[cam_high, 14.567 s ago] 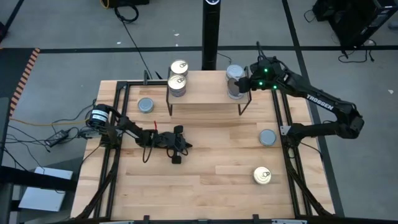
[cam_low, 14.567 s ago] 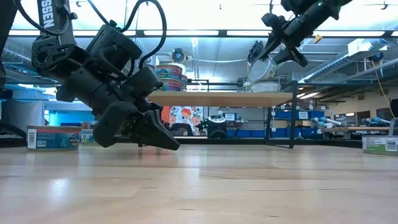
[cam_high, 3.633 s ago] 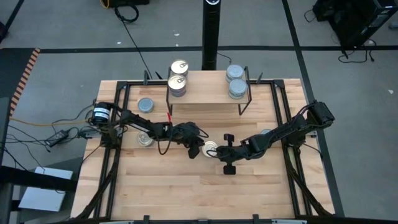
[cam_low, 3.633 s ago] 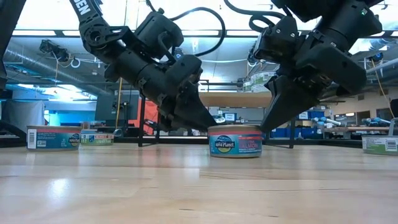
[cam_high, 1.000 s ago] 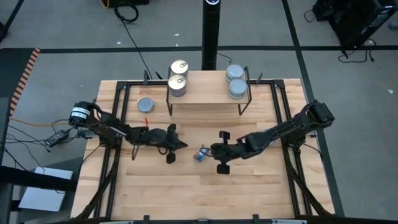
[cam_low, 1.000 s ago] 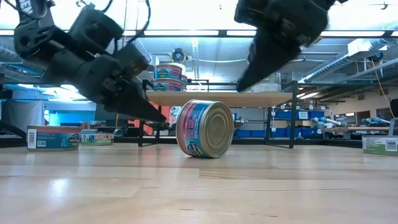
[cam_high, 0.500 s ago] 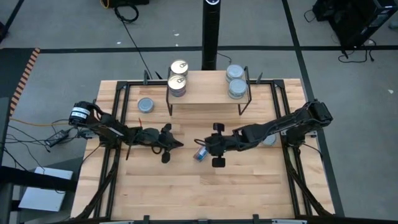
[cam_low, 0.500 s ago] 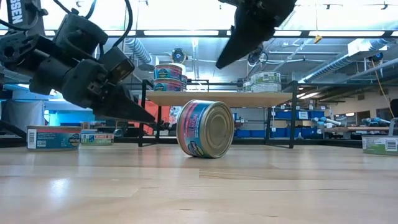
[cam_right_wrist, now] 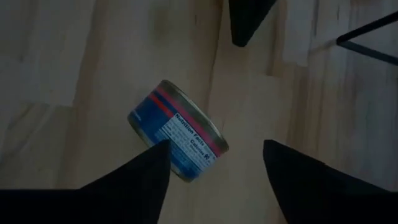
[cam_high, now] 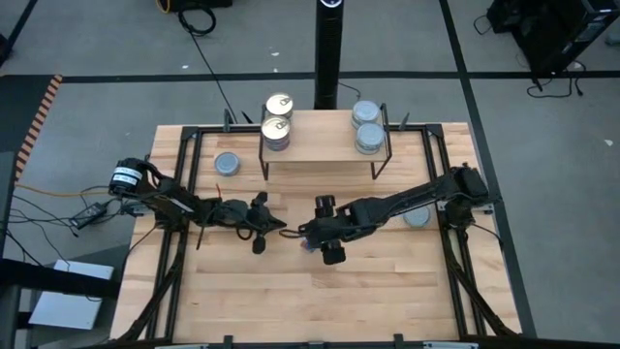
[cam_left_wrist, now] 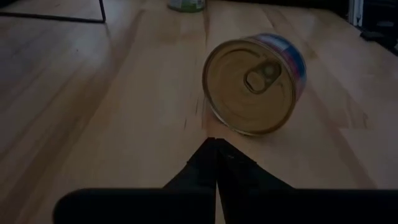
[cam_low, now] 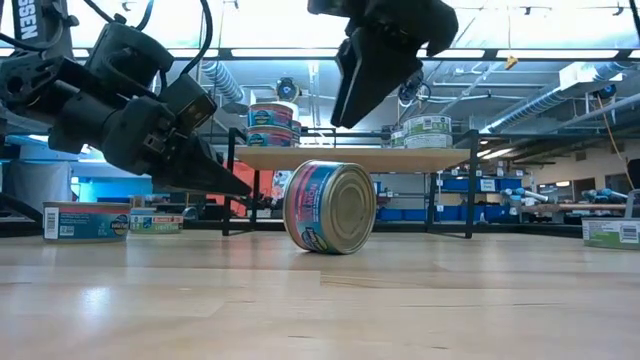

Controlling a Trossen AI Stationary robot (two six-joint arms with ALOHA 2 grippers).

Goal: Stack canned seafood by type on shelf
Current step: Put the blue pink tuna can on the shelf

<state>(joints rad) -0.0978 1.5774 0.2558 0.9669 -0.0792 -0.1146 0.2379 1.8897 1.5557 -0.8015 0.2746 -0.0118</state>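
- From overhead the tipped tin (cam_high: 308, 241) is almost hidden under the right claw (cam_high: 312, 236), only a sliver of blue label showing; the low view shows it plainly, standing on its rim on the bench (cam_low: 320, 300), out in front of the shelf (cam_low: 350, 157).
- The left wrist view alone shows its face: a pale gold, dull-metal disc with a pull-tab (cam_left_wrist: 262, 73), pointed at the left claw (cam_left_wrist: 216, 155). The right wrist view shows the other side: the curved wall wrapped in a blue and pink paper label with fine print (cam_right_wrist: 180, 142).
- The left claw (cam_high: 279, 231) lies low just beside the tin, its two dark fingers pressed together into one point, holding nothing.
- The right claw (cam_right_wrist: 214, 165) hangs above the tin with its fingers spread wide, the tin between them from its own camera, not touched.
- The shelf (cam_high: 325, 145) is a light wood plank on thin black legs; one end carries two gold-topped stacks (cam_high: 277, 118), the other two grey-topped stacks (cam_high: 367, 125).
- A grey-topped tin (cam_high: 227, 164) sits flat on the bench beside the shelf's gold end; another (cam_high: 417, 217) lies partly under the right arm, off the shelf's grey end.
- Half a second ago the right claw was further toward the shelf's grey end, with the tin clear beside it; now it has slid across over the tin. The tin and left claw have barely shifted.
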